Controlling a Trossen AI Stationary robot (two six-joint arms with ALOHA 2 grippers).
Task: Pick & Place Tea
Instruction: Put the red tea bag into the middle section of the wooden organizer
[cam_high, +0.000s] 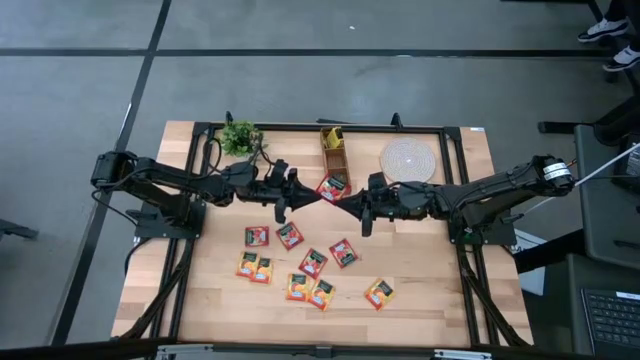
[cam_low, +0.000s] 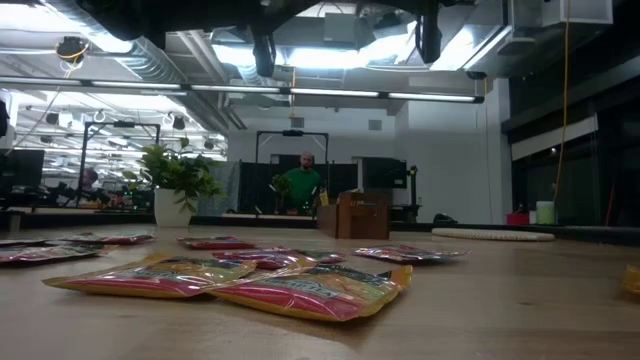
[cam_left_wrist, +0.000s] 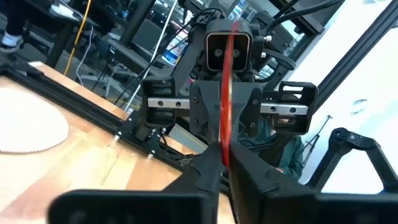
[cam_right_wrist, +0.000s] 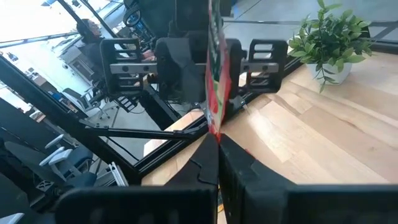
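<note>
1. Two dark two-finger grippers meet above the middle of the light wooden slatted table (cam_high: 420, 290), both at the same flat square red tea sachet with a dark centre label (cam_high: 332, 188).
2. The left gripper (cam_high: 312, 193) reaches in from the left side and is letting go of the sachet's left edge, its fingers slightly open; the right gripper (cam_high: 352, 197) reaches in from the right and pinches its right edge, fingers shut on it.
3. In the left wrist view the held sachet (cam_left_wrist: 225, 106) shows edge-on as a thin red strip between that arm's slightly open fingers, with the other arm facing it just beyond.
4. In the right wrist view the same sachet (cam_right_wrist: 214, 81) stands edge-on, red with some green, gripped at its lower end.
5. Nine more flat sachets in red, orange and yellow (cam_high: 302, 262) lie loose on the table on the near side of the grippers, some touching in pairs, one orange sachet (cam_high: 379, 292) apart to the right.
6. A small brown open box (cam_high: 333, 152) at the far side holds a yellow sachet (cam_high: 331, 135) upright.
7. A small green potted plant (cam_high: 239, 136) stands left of the box; a round pale woven mat (cam_high: 408, 159) lies to its right.
8. In the low view a person in a green top (cam_low: 300, 182) stands far behind the table.
</note>
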